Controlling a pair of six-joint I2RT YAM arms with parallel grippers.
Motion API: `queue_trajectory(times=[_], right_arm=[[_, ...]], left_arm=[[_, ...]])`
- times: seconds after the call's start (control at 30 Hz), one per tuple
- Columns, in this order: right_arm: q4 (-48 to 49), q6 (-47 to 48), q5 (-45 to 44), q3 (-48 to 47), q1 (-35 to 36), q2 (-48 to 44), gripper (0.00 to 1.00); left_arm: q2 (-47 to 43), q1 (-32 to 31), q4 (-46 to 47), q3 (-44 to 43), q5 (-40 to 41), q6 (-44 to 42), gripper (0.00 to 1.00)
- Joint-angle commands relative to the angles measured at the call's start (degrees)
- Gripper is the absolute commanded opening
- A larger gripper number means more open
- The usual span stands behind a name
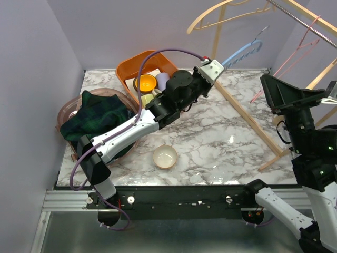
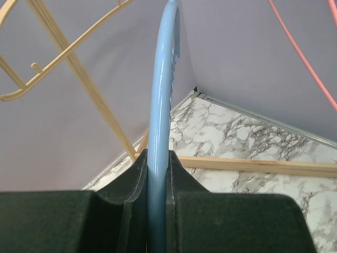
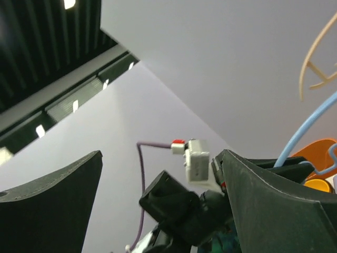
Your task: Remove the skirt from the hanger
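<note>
Top view: the skirt (image 1: 97, 113) lies bunched in the pink basin (image 1: 64, 109) at the table's left, well apart from the blue hanger (image 1: 243, 52).

Left wrist view, contact visible only here: the left gripper (image 2: 157, 168) is clamped on the hanger's bar.

Right wrist view: the right gripper (image 3: 160, 158) is raised, jaws spread wide, holding nothing.

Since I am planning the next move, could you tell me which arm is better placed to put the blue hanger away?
Left, probably: the left gripper is shut on the blue hanger, whereas the right gripper stands open and empty.
</note>
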State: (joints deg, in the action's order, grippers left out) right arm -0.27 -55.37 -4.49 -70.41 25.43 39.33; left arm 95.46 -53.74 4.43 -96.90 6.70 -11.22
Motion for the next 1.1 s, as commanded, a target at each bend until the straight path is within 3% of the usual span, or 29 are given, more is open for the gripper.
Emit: queue_trajectory(times=[0.0, 0.13, 0.4, 0.57, 1.07], right_arm=[[-6.04, 8.87, 15.45, -4.38, 0.23, -1.62, 1.00], [-5.79, 8.79, 19.26, -2.89, 0.23, -6.45, 1.00], [-1.92, 8.17, 15.22, 2.73, 0.23, -17.43, 1.00], [-4.56, 8.62, 13.81, 3.53, 0.23, -19.73, 1.00], [-7.55, 9.41, 13.72, 3.26, 0.23, -21.58, 1.00]], left_arm=[[-2.04, -0.14, 7.35, -2.40, 1.21, 1.20, 0.00], [0.69, -0.14, 6.21, -8.03, 2.09, 0.77, 0.00], [4.20, -0.14, 9.72, -12.52, -1.50, 1.20, 0.00], [9.12, -0.14, 6.65, -20.32, -1.69, 0.94, 0.00], [18.44, -0.14, 7.44, -29.90, -1.51, 3.05, 0.00]])
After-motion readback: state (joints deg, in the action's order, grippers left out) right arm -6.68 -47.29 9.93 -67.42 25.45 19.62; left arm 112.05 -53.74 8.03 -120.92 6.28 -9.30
